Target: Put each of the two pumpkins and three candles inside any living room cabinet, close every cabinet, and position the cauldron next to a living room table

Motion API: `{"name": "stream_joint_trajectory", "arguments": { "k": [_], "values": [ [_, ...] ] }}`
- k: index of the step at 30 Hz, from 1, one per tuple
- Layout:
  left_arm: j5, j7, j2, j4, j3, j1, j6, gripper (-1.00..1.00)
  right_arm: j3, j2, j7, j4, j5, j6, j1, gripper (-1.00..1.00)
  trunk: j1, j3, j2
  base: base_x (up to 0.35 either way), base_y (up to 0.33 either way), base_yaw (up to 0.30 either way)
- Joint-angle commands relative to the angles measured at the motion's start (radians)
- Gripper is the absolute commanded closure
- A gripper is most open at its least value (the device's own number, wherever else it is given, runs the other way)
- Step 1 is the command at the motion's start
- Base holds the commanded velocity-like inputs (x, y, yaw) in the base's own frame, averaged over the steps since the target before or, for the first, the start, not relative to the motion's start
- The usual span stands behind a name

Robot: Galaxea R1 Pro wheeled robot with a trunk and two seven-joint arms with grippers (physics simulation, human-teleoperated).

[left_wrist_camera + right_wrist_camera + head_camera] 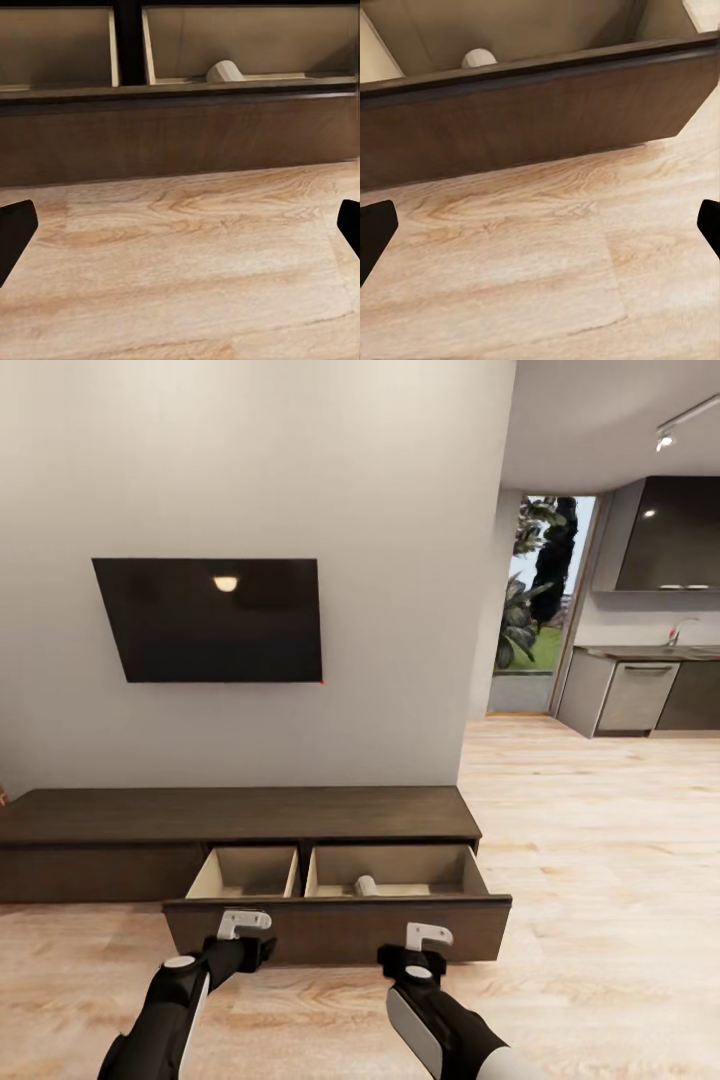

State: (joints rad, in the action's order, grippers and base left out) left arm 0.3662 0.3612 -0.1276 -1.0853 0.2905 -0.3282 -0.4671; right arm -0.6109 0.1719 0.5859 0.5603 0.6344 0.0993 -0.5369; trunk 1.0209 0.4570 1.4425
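The long, low dark-brown cabinet (240, 815) stands against the wall with its wide drawer (335, 930) pulled out. The drawer is pale beige inside and has two compartments. A pale candle (366, 886) lies on its side in the right compartment, and it also appears as the candle (225, 72) and the candle (478, 58) in the wrist views. My left gripper (245, 923) and right gripper (428, 936) hover just in front of the drawer's front panel, both open and empty. The pumpkins, cauldron and table are out of view.
A black TV (210, 618) hangs on the wall above the cabinet. Open wooden floor (600, 860) stretches to the right toward a kitchen (640, 690) and a glass door with plants (535, 600).
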Motion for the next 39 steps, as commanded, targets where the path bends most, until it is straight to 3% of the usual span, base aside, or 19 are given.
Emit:
{"name": "stream_joint_trajectory", "arguments": {
  "k": [1,9,15,17,19,21,24,27,34,39],
  "values": [
    [-0.001,0.0,0.0,0.018,0.001,0.0,0.023,-1.0,0.0,0.0,-0.007,-0.014,-0.001,-0.016,0.0,-1.0,0.004,0.003,0.007,0.0,0.0,0.0],
    [-0.001,-0.001,0.0,0.139,0.005,0.0,0.197,-1.0,-0.005,-0.006,-0.111,-0.095,-0.004,-0.176,0.0,-1.0,0.035,0.028,0.063,0.0,0.0,0.0],
    [-0.011,-0.007,0.001,0.178,0.006,0.0,0.232,-1.0,-0.006,-0.007,-0.18,-0.126,-0.029,-0.24,-0.008,-1.0,0.058,0.047,0.105,0.0,0.0,0.0],
    [-0.037,-0.049,0.002,0.182,0.008,0.0,0.239,-1.0,-0.004,-0.01,-0.185,-0.139,-0.081,-0.242,-0.02,-1.0,0.065,0.053,0.119,0.0,0.0,0.0],
    [-0.073,-0.13,0.002,0.193,0.009,0.0,0.251,-1.0,-0.001,-0.012,-0.192,-0.146,-0.132,-0.244,-0.027,-1.0,0.073,0.06,0.133,0.0,0.0,0.0],
    [-0.103,-0.214,0.001,0.224,0.007,0.0,0.278,-1.0,0.001,-0.013,-0.207,-0.149,-0.157,-0.245,-0.031,-1.0,0.081,0.066,0.147,0.0,0.0,0.0],
    [-0.122,-0.286,0.0,0.276,0.006,0.0,0.351,-1.0,0.004,-0.015,-0.225,-0.154,-0.171,-0.249,-0.033,-1.0,0.092,0.075,0.168,0.0,0.0,0.0],
    [-0.128,-0.302,0.0,0.29,0.006,0.0,0.387,-1.0,0.008,-0.025,-0.23,-0.184,-0.173,-0.263,-0.035,-1.0,0.104,0.085,0.189,0.0,0.0,0.0],
    [-0.146,-0.308,-0.002,0.298,0.006,0.0,0.4,-1.0,0.01,-0.031,-0.231,-0.209,-0.167,-0.303,-0.037,-1.0,0.13,0.107,0.238,0.0,0.0,0.0],
    [-0.154,-0.309,-0.034,0.308,0.003,0.0,0.441,-1.0,0.01,-0.029,-0.23,-0.211,-0.165,-0.304,-0.037,-1.0,0.15,0.122,0.273,0.0,0.0,0.0]
  ]
}}
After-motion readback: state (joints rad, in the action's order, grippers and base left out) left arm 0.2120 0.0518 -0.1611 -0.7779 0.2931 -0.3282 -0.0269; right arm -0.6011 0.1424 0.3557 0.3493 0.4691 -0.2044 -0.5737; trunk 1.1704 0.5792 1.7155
